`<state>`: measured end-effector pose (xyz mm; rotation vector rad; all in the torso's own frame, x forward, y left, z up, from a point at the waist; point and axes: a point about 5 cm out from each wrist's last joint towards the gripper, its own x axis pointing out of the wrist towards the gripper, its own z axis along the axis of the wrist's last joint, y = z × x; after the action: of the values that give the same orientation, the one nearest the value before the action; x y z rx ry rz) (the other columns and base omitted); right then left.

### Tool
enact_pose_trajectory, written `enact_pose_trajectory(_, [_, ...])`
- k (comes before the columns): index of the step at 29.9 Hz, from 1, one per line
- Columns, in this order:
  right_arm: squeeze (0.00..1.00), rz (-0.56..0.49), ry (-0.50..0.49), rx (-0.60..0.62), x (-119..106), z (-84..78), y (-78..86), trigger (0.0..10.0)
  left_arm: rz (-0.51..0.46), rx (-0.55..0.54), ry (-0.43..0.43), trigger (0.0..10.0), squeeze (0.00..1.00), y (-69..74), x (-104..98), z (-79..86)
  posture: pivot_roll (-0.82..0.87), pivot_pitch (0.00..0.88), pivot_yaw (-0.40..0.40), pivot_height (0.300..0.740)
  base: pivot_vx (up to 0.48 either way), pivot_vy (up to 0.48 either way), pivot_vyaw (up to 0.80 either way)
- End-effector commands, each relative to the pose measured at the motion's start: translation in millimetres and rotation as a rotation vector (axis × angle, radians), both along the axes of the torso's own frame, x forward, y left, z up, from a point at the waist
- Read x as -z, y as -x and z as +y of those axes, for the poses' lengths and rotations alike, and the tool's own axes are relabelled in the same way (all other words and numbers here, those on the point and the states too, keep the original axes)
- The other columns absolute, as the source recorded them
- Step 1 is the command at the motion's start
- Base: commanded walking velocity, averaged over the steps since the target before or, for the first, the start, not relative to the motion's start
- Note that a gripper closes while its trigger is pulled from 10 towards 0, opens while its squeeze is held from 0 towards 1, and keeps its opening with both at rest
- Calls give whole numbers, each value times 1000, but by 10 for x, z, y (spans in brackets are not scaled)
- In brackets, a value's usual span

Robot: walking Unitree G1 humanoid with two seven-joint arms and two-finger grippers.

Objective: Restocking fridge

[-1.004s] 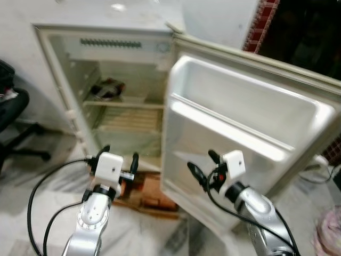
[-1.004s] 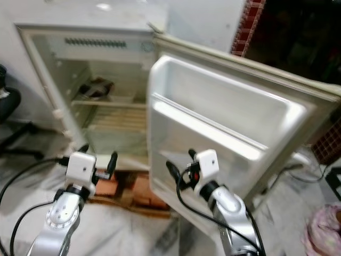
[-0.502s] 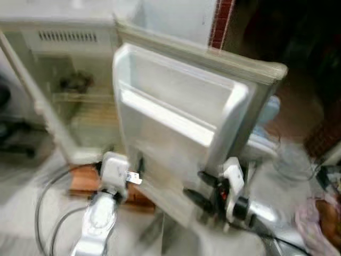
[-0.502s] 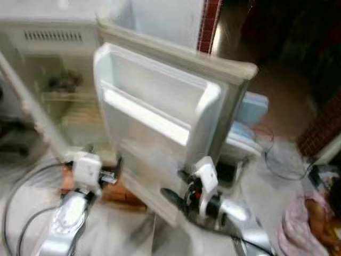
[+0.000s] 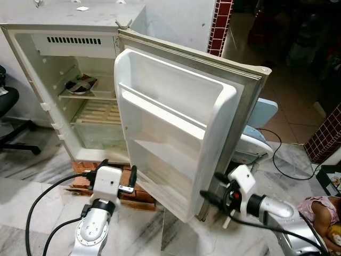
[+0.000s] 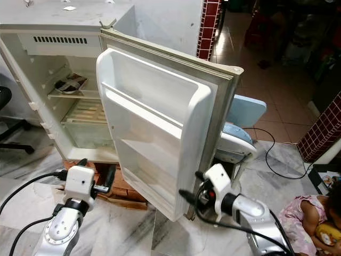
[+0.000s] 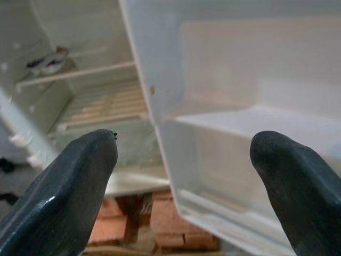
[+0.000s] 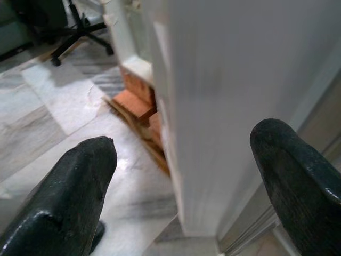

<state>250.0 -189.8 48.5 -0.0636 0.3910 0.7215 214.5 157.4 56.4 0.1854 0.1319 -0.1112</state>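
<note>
A small white fridge [image 5: 32,80] stands open on bricks [image 5: 136,193]. Its door [image 5: 176,122] swings toward me, and the moulded door shelves are bare. A dark packet [image 5: 80,84] lies on the upper inner shelf. My left gripper [image 5: 117,170] is open, low in front of the cabinet's bottom and aimed at the door's hinge side [image 7: 154,90]. My right gripper [image 5: 214,188] is also open and holds nothing. It sits at the door's lower free edge [image 8: 202,106], which lies between its fingers [image 8: 80,192] without clear contact.
A black office chair [image 5: 10,122] stands at the left. A pale blue and white chair [image 5: 258,133] sits behind the door, with a black cable [image 5: 282,168] on the marble floor. A person [image 5: 319,210] is low at the right. A red tiled pillar [image 5: 218,24] rises behind.
The camera has swung and moved, so the door now looks more edge-on. My right gripper has gone from facing the door's inner face to its lower free edge. The left gripper has shifted and turned a little.
</note>
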Motion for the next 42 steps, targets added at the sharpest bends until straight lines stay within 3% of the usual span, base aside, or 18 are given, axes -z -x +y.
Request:
enact_pose_trajectory(1, [0, -4, 14, 4, 16, -18, -16, 10000, -14, -7, 1, 10000, 0, -21, -41, 0, 53, 2, -7, 740, -244, 0, 0])
enact_pose_trajectory(6, [0, -24, 14, -20, 25, 43, -14, 10000, -25, -5, -1, 10000, 0, -75, -74, -23, 54, 0, -9, 740, -49, 0, 0])
enact_pose_trajectory(14, [0, -44, 9, -9, 2, 13, -38, 10000, -23, 8, 0, 10000, 0, -104, -71, -58, 42, 0, -3, 740, 0, -163, 0])
enact_pose_trajectory(24, [0, 27, 48, -132, 99, 42, 78, 10000, -27, 11, -3, 10000, 0, -125, -69, -69, 46, 0, -5, 740, -97, -287, 0])
enact_pose_trajectory(32, [0, 10, 175, -3, 143, -149, -65, 10000, -32, 8, -7, 10000, 0, -125, -77, -69, 46, 0, -3, 740, 0, -64, 0])
enact_pose_trajectory(36, [0, -23, 259, 170, 113, -339, -218, 10000, -21, -1, -5, 10000, 0, -86, -44, -26, 47, 0, 0, 740, 0, 0, 0])
enact_pose_trajectory(38, [0, -56, 237, 288, 42, -429, -318, 10000, 0, -12, -4, 10000, 0, -43, 4, 7, 47, 0, -2, 740, 0, 0, 0])
enact_pose_trajectory(42, [0, -111, 196, 392, -66, -476, -423, 10000, 13, -12, -7, 10000, 0, -13, 34, 24, 49, 1, -5, 740, 0, 0, 0])
